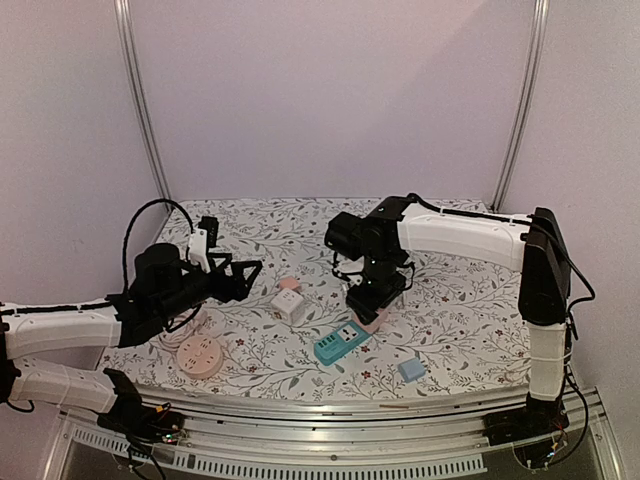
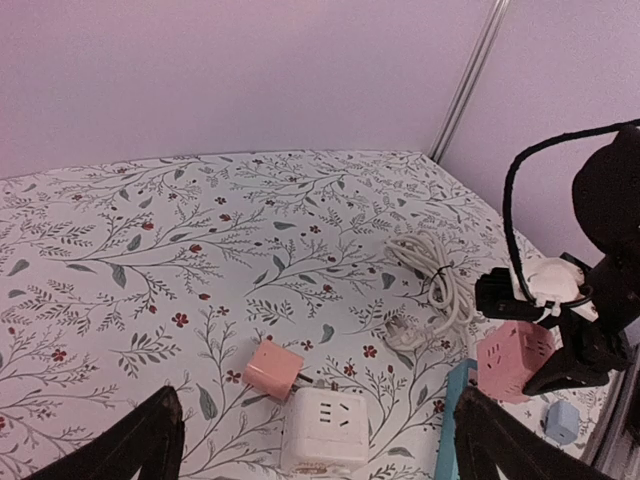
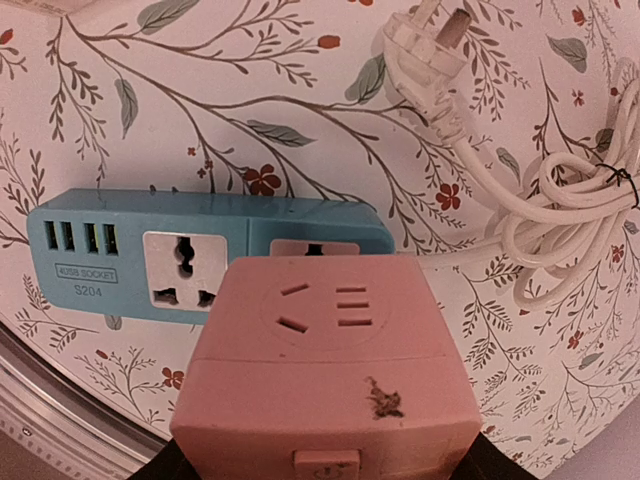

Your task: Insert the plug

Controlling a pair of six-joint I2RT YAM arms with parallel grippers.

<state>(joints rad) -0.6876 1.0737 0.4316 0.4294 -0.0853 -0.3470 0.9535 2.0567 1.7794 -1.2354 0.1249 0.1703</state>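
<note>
My right gripper (image 1: 372,305) is shut on a pink cube socket (image 3: 330,360) and holds it just above the right end of a blue power strip (image 3: 200,250), which lies near the table's front (image 1: 340,343). A white plug (image 3: 425,45) on a coiled white cable (image 3: 560,220) lies loose on the table beyond the strip. My left gripper (image 1: 245,268) is open and empty, hovering left of a white cube socket (image 2: 326,425) and a small pink plug adapter (image 2: 272,368) that touches it. The pink cube also shows in the left wrist view (image 2: 513,360).
A round pink socket (image 1: 198,356) lies front left. A small blue block (image 1: 410,369) lies front right. The flowered table (image 1: 460,330) ends at a metal rail in front; walls and two poles close the back.
</note>
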